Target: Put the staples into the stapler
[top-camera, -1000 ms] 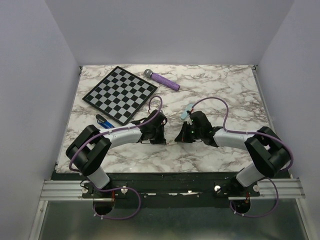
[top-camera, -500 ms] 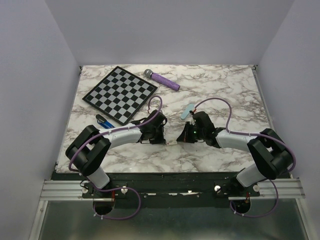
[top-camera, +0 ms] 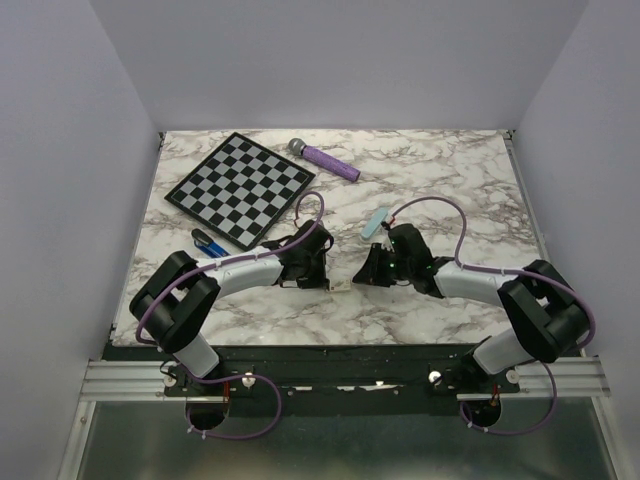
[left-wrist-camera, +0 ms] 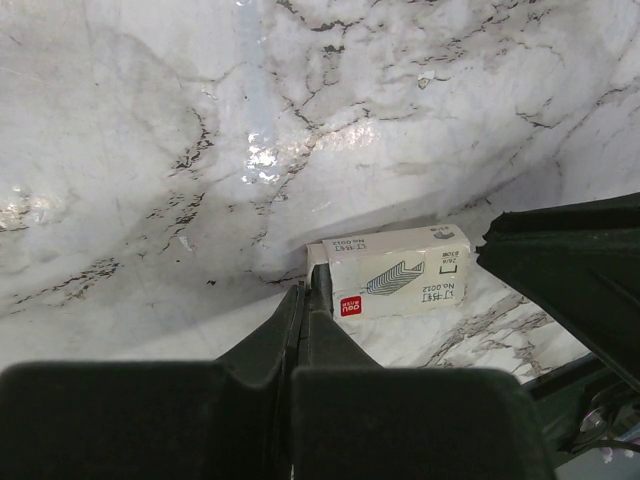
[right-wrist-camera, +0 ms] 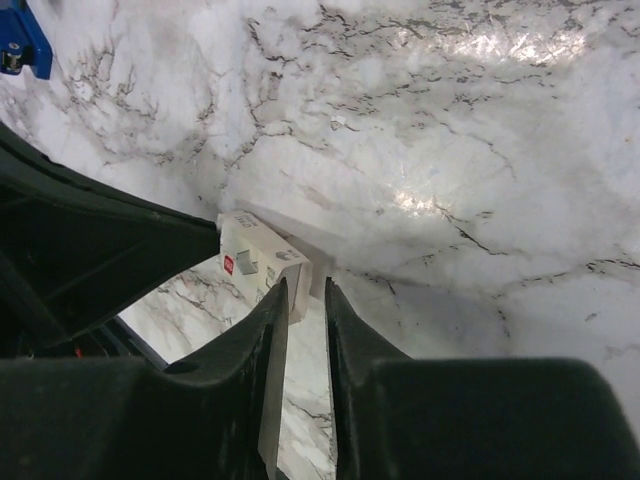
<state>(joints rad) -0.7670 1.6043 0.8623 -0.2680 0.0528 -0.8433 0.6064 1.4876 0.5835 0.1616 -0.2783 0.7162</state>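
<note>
Left gripper (left-wrist-camera: 304, 294) clenched tight, tips against one end of the small white cardboard staple box (left-wrist-camera: 395, 283) on the marble worktop (left-wrist-camera: 150, 150); I can't tell if it pinches a flap. Right gripper (right-wrist-camera: 307, 287) cracked slightly apart at the box's other end, grasping nothing. Small dark blue stapler (top-camera: 208, 243) lies well off to the left, just beside the black-and-white checkerboard (top-camera: 240, 188)

Facing inward, left pincer (left-wrist-camera: 305, 293) closed tight, right pincer (right-wrist-camera: 306, 290) slightly parted.
</note>
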